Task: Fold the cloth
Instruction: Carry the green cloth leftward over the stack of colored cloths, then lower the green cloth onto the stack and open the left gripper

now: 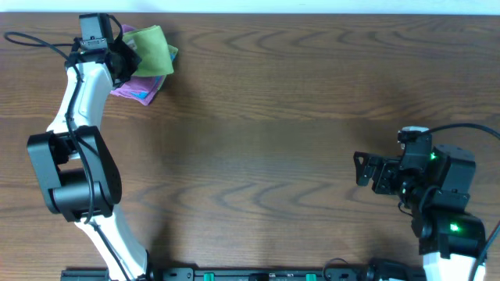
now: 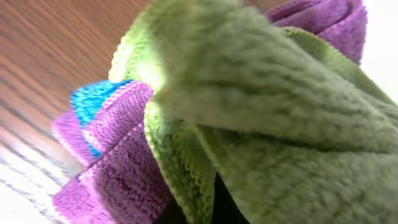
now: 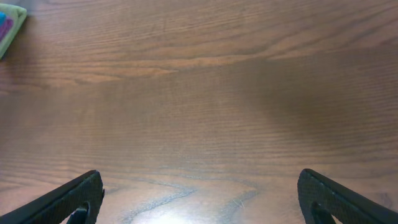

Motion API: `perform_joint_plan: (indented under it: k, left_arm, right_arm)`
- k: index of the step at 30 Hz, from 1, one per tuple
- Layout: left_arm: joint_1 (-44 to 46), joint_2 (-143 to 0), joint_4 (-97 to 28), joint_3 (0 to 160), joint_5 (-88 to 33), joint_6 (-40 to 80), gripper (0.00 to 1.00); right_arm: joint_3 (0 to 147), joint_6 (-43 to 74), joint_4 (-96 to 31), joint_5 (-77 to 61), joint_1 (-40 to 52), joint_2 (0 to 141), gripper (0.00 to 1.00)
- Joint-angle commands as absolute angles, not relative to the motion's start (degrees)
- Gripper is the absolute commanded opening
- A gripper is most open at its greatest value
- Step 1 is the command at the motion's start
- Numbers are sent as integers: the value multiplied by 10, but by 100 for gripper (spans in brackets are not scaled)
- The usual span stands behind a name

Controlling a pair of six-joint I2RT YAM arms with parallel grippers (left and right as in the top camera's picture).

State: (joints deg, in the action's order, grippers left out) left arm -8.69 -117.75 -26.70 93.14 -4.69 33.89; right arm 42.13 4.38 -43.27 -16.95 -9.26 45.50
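Note:
A green cloth (image 1: 153,48) lies bunched on top of a purple cloth (image 1: 137,89) at the table's far left corner. My left gripper (image 1: 125,56) is at the pile's left side and is shut on the green cloth. In the left wrist view the green cloth (image 2: 280,106) fills the frame and hides all but the tips of the fingers, with the purple cloth (image 2: 118,180) and a blue cloth (image 2: 87,102) under it. My right gripper (image 1: 361,168) is open and empty over bare table at the right, far from the pile; its fingers (image 3: 199,202) show wide apart in the right wrist view.
The wooden table (image 1: 266,133) has its far edge just behind the pile. The edge of the cloth pile (image 3: 9,26) shows at the top left of the right wrist view. Cables run by the left arm at the back left.

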Motion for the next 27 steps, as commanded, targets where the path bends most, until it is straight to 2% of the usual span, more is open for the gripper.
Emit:
perform_joint_plan:
  k: [1,4,12,16,27]
  left_arm:
    - [-94,-1178,-270,929,-6,305,11]
    - [-98,-1178,-270,929,-2,302,19]
    - [-114,-1176,-277,929,4,291,52]
    - [-119,-1174,-282,929,2,282,62]
    - [-121,-1152,-298,938,3,241,78]
  right_arm:
    - [418,51,-433,-173,-97,454,99]
    - [418,51,-433,-173,-97,454,99]
    - [418,51,-433,-173,-97,454,99]
    - [418,51,-433,-173,-97,454,99]
    - [418,51,-433,-173,-97,454,99]
